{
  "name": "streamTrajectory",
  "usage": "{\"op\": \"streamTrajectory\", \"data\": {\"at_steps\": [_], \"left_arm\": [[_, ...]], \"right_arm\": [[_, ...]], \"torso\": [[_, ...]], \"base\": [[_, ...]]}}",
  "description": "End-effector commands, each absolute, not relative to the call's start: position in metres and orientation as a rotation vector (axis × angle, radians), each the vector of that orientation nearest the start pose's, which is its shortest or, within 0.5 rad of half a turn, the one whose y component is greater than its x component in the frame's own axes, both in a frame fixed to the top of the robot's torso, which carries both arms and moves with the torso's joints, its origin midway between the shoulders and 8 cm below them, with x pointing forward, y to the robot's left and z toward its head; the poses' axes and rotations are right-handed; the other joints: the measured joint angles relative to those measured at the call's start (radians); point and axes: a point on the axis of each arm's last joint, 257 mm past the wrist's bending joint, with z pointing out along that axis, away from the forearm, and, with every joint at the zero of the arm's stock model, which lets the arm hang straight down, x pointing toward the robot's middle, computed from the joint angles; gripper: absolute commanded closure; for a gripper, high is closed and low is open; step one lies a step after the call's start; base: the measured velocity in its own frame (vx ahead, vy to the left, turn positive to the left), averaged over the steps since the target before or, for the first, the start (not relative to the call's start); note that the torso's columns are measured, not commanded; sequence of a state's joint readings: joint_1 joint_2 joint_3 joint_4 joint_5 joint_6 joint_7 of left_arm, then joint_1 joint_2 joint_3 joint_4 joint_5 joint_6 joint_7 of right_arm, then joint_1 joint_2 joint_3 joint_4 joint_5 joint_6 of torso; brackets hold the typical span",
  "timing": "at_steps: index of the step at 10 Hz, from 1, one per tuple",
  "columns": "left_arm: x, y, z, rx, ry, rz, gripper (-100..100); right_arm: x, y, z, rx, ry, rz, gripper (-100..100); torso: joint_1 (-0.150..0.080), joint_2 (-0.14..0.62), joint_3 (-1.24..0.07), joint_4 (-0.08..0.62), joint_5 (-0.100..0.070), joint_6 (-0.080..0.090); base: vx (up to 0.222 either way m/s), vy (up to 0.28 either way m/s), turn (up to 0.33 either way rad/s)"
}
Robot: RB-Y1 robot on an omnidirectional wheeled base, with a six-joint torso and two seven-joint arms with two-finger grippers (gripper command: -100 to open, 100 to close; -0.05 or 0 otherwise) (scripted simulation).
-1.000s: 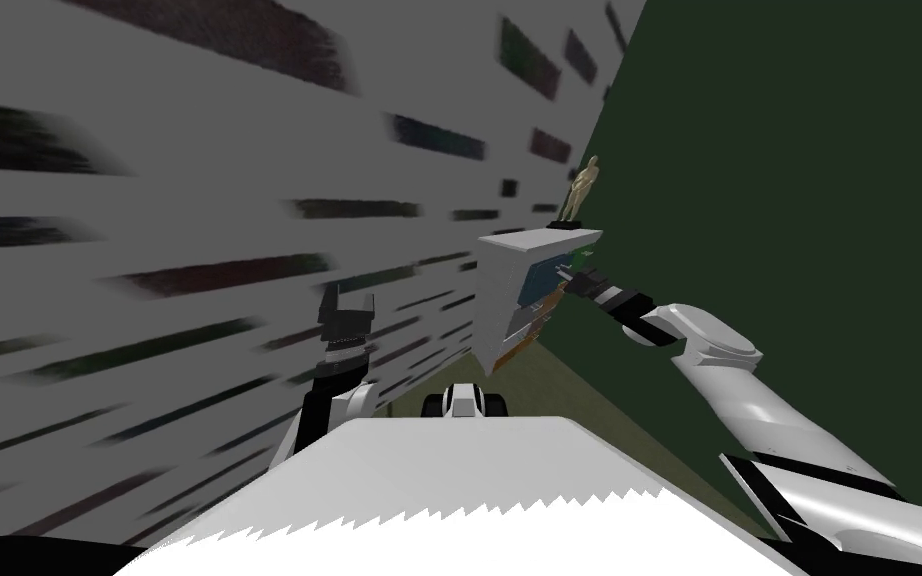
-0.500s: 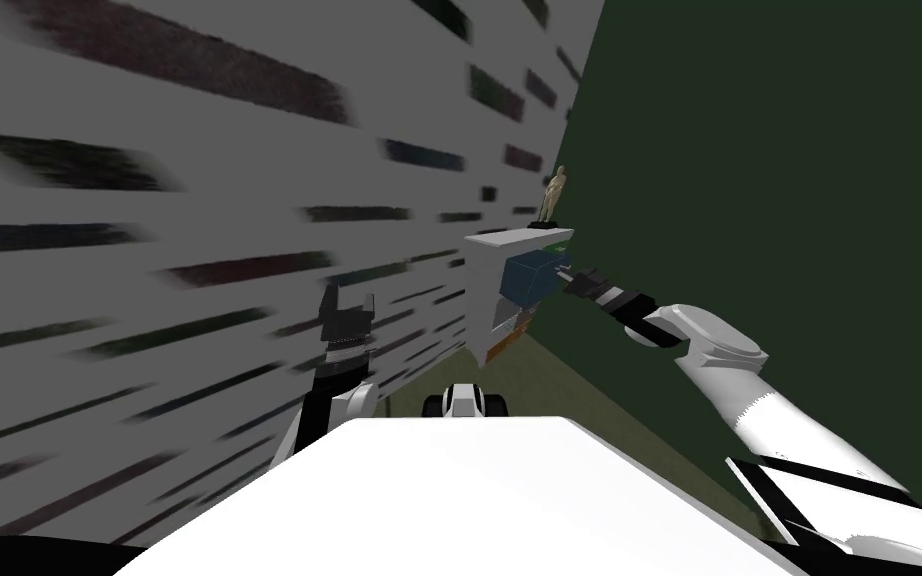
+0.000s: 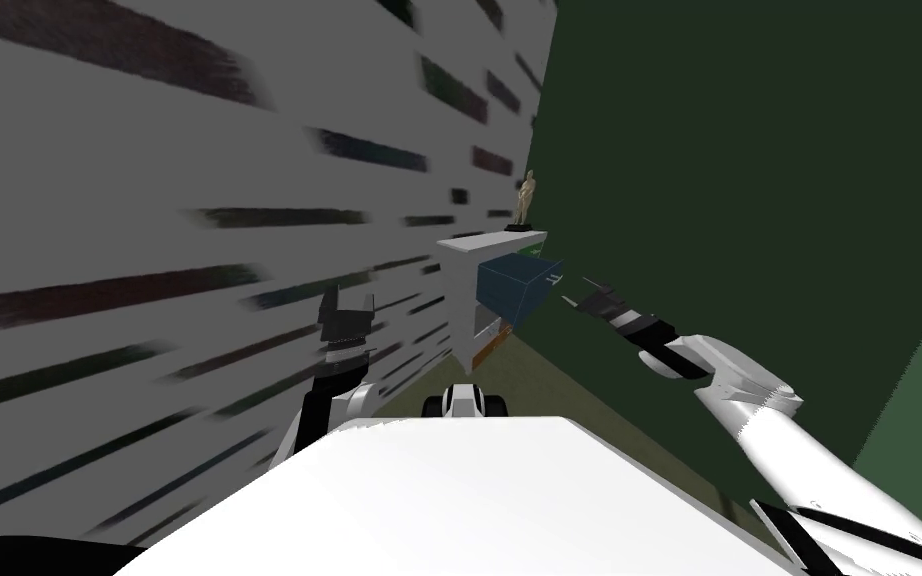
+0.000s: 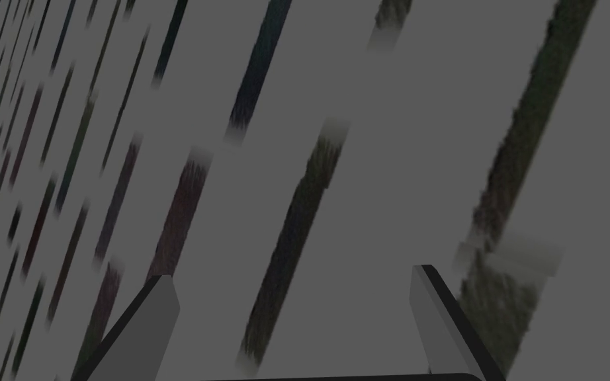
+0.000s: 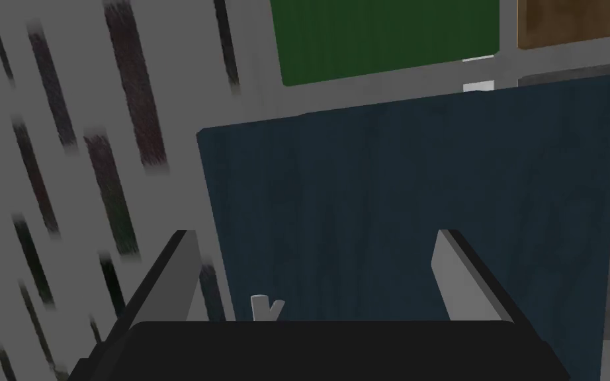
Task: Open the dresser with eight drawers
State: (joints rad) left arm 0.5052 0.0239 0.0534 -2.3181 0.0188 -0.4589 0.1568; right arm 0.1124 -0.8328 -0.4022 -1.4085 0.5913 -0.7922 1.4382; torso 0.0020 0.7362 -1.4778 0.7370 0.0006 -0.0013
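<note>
Judging the blue drawer [image 3: 511,285] already pulled well out, reckoned the sound move was drawing the right gripper [image 3: 589,297] straight back along the drawer's line, never sideways (a knock could slide it shut). Found that gripper spread wide, grasping nothing, just off the drawer's front and apart from it. Placed the dresser [image 3: 464,300] against the streaked grey wall [image 3: 149,200], by the corner with the green wall [image 3: 749,150]. Noted the left gripper [image 3: 347,300] likewise spread, empty, raised beside the grey wall.
</note>
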Motion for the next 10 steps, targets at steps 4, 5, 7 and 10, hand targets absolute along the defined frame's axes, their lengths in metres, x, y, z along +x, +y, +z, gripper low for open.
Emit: {"op": "streamTrajectory", "data": {"at_steps": [4,5,7,10], "left_arm": [[0.340,0.296,0.034,-0.710,0.578,-1.405,0],[0.340,0.296,0.033,-0.710,0.578,-1.405,0],[0.340,0.296,0.033,-0.710,0.579,-1.405,0],[0.340,0.296,0.033,-0.710,0.578,-1.405,0]], "right_arm": [[0.453,-0.491,-0.045,-0.851,1.033,-0.635,-100],[0.452,-0.492,-0.040,-0.807,1.038,-0.599,-100],[0.457,-0.499,-0.021,-0.838,1.035,-0.625,-100],[0.461,-0.507,0.007,-0.840,1.034,-0.625,-100]], "torso": [[0.001,0.005,0.004,0.002,0.000,0.001],[-0.002,0.001,0.001,0.001,-0.001,0.001],[-0.002,-0.001,0.000,0.000,-0.001,0.001],[-0.001,0.002,0.002,0.001,0.000,0.001]], "base": [[-0.022,0.006,-0.003],[-0.010,0.009,0.002],[-0.011,0.031,-0.003],[-0.013,0.035,-0.002]]}}
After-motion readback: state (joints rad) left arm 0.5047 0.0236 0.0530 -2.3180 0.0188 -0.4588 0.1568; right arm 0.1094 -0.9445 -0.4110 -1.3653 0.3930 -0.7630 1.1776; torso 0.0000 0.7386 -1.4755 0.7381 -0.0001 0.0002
